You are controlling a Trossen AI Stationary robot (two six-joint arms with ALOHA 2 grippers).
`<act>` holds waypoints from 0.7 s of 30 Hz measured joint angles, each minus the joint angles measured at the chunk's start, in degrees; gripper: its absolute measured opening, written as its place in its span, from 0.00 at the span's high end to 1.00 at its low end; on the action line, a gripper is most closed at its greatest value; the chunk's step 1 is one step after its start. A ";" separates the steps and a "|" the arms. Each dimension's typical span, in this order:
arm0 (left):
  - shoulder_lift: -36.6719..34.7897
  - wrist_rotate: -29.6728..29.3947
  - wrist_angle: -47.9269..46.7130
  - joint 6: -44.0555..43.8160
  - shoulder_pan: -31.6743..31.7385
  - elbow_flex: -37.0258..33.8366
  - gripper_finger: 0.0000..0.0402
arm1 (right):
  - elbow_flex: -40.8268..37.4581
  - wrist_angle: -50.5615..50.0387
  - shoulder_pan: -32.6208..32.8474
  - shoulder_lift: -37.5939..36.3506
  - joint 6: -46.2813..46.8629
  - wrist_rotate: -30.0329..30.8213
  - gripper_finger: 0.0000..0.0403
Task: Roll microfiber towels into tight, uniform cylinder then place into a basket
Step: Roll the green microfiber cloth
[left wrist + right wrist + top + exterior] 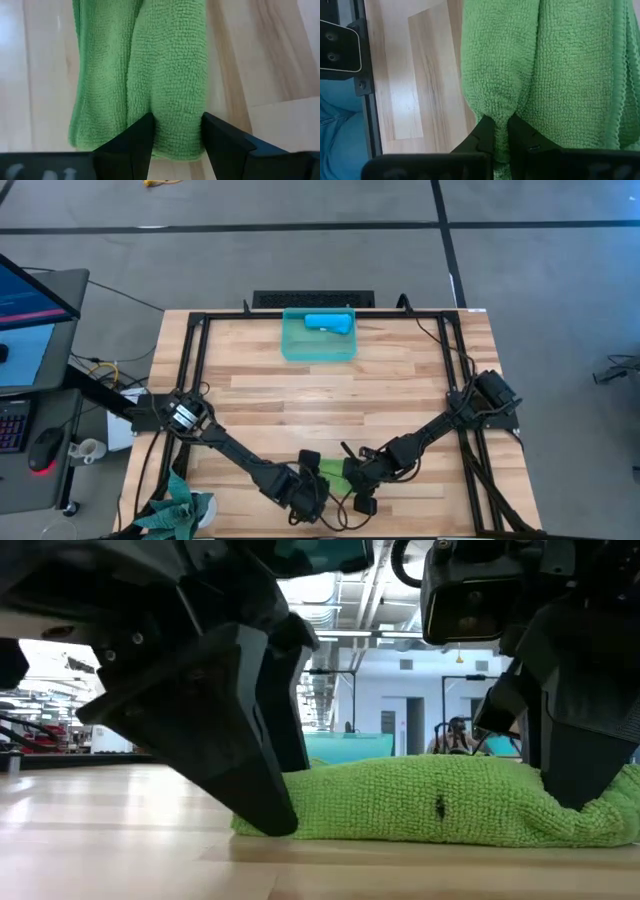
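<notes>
Green towel (pixel 331 472): lime microfiber cloth, folded into a thick strip, lying flat on the desk (pixel 330 390) near its front edge, between the two grippers.
Left gripper (pixel 176 131): at the towel's left end; fingers (pixel 131 142) part open on either side of a fold of the cloth, not yet pinching it.
Right gripper (pixel 501 131): at the towel's right end; fingers (pixel 481 135) nearly together, nipping a narrow ridge of the cloth.
Blue towel (pixel 328 323): sky-blue, rolled, lying inside the basket.
Basket (pixel 292 348): see-through teal bin near the desk's far edge, well apart from both grippers.
Teal cloth (pixel 176 508): darker, bunched at the desk's front left corner.
Background: a person (pixel 456 736) far off in the room, seen in the low view.
</notes>
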 joint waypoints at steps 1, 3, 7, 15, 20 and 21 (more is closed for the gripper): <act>-0.11 0.71 0.65 -0.45 0.30 -0.61 0.61 | 0.00 0.00 0.06 0.00 0.00 0.02 0.90; -0.20 2.26 1.25 -1.71 0.80 -1.30 0.62 | 0.00 0.00 0.07 0.00 0.00 0.00 0.90; -0.09 6.40 1.79 -3.81 1.06 -0.97 0.73 | 0.02 0.25 0.09 0.03 0.02 -1.62 0.90; 0.57 24.33 1.74 -14.23 1.01 3.78 0.96 | -0.07 6.61 1.09 0.37 0.69 -13.41 0.90; 0.57 35.95 1.70 -24.94 1.93 5.38 0.89 | 0.04 10.80 1.80 0.35 0.70 -17.20 0.90; 0.57 36.60 1.15 -26.98 2.28 5.36 0.88 | 0.02 10.07 1.65 0.35 0.82 -16.71 0.90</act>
